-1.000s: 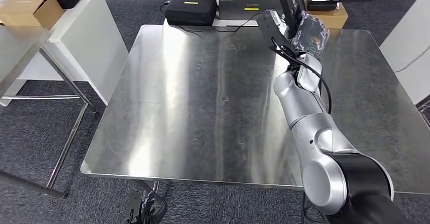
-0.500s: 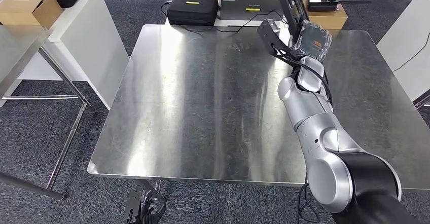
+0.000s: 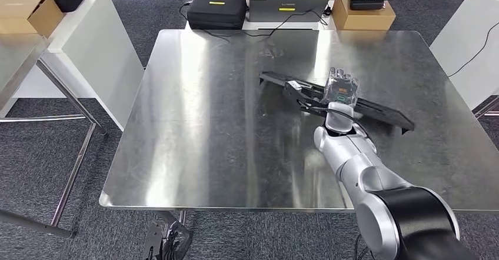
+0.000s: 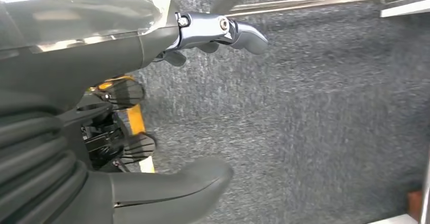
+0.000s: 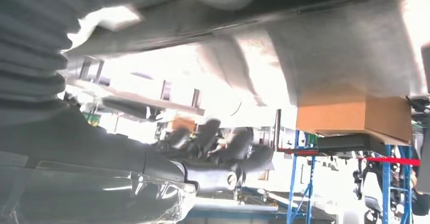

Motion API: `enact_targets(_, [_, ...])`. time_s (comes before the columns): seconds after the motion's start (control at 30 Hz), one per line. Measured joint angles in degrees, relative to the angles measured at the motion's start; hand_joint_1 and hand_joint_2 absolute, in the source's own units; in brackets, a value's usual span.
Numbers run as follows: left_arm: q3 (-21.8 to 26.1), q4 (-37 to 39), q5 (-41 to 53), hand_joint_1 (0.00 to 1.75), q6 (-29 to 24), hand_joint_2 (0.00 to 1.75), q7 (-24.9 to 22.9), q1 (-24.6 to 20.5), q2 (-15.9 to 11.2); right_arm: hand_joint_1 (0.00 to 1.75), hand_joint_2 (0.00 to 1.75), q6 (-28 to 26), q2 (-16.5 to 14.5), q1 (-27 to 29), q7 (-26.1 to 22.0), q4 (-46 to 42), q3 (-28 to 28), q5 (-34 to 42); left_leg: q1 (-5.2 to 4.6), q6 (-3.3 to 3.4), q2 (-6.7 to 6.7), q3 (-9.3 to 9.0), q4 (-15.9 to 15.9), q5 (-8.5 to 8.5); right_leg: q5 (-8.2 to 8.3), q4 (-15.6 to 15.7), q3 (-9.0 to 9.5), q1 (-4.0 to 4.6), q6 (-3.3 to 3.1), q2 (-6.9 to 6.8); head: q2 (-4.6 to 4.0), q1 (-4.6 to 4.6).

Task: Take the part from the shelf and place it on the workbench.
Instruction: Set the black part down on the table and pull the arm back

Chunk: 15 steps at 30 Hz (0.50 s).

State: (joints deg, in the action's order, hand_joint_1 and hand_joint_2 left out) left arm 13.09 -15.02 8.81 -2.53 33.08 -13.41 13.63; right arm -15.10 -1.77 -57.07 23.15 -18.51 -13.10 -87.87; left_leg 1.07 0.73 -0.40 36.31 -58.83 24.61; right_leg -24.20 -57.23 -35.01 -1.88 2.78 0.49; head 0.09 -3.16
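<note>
A long black part (image 3: 376,110) lies low across the right half of the steel workbench (image 3: 223,125), running from near its middle toward its right edge. My right hand (image 3: 341,89), wrapped in clear film, is letting go of the part around its middle from above. In the right wrist view the hand (image 5: 213,171) is close to the shiny tabletop, and the picture is blurred. My left hand (image 4: 203,107) hangs beside my body over grey carpet, its fingers apart and nothing in it. The head view shows it (image 3: 169,242) below the workbench's near edge.
Beyond the workbench's far edge stand a black case (image 3: 216,10), a laptop (image 3: 288,1) and a cardboard box (image 3: 363,16) with a black device on it. A person sits behind the laptop. White tables flank the bench, with a cardboard box (image 3: 23,12) at the left.
My right arm has swung the black part down from upright at the far edge to lying low over the tabletop. The camera has tilted slightly.
</note>
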Motion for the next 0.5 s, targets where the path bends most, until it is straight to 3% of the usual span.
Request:
enact_targets(0.13, [0.0,0.0,-0.3,0.00,1.3,0.00,-0.4,0.1,0.0,0.00,0.00,0.0,0.8,0.9,1.1,0.6,-1.0,0.0,-0.41,0.42,-0.14,-0.24,0.5,-0.22,0.15,0.5,0.11,0.04,-0.12,0.01,-0.01,0.28])
enact_targets(0.27, [0.0,0.0,-0.3,0.00,2.4,0.00,-0.5,0.1,0.1,0.00,0.00,-0.1,1.4,1.6,1.3,1.0,-1.4,0.1,-0.58,1.03,-0.29,-0.20,0.5,-0.29,0.59,1.3,0.57,-0.06,0.36,-0.11,0.00,0.43])
enact_targets(0.43, [0.0,0.0,-0.3,0.00,3.1,0.00,-0.6,0.1,0.1,0.00,0.00,0.7,1.7,2.0,-0.7,1.0,-1.2,0.9,-0.82,1.37,-0.22,-0.12,0.5,-0.36,0.94,1.6,0.61,-0.23,0.96,-0.09,0.00,0.47])
enact_targets(0.5, [0.0,0.0,-0.4,0.00,3.2,0.00,-0.6,0.1,0.1,0.00,0.00,1.1,1.5,2.2,-3.9,1.0,-0.3,3.1,-0.87,1.45,-0.22,-0.11,0.5,-0.40,1.01,1.6,0.60,-0.28,1.10,-0.09,0.00,0.46])
